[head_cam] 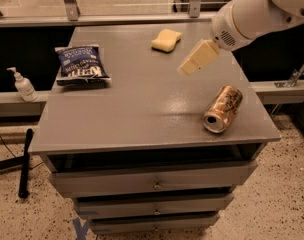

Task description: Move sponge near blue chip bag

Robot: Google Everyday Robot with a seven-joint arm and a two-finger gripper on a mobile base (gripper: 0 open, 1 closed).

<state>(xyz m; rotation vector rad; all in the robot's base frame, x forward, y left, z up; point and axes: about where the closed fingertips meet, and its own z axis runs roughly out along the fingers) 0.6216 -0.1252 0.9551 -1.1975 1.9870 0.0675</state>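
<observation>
The sponge (166, 39), a pale yellow foam pad, lies on the grey table (142, 104) at the back, right of centre. The blue chip bag (80, 64), navy with white lettering, lies flat at the back left. My gripper (188, 68) with its cream-yellow fingers hangs above the table on the white arm (252, 14) coming in from the upper right. It is to the right of and in front of the sponge, apart from it, with nothing in it.
A gold drink can (223, 109) lies on its side near the table's right front edge. A hand-sanitiser pump bottle (23, 84) stands on a ledge left of the table. Drawers (154, 184) are below the top. A railing runs behind.
</observation>
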